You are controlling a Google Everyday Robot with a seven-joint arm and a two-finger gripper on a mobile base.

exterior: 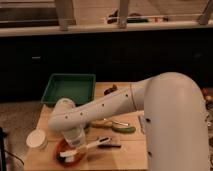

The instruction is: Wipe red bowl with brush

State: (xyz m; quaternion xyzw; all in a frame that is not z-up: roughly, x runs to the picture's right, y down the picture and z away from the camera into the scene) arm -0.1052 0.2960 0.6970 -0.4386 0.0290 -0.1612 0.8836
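The red bowl point(61, 149) sits near the table's front left corner, partly hidden by my arm. My gripper point(75, 144) points down over the bowl's right side and is shut on the brush point(94, 145). The brush's white handle slants up to the right out of the bowl, and its head rests low inside the bowl. My white arm reaches in from the right and covers the bowl's back part.
A white round cup point(36, 138) stands just left of the bowl. A green tray point(70, 88) lies at the back left. A green-yellow object point(120, 127) and a small dark thing point(111, 90) lie on the wooden table point(115, 157).
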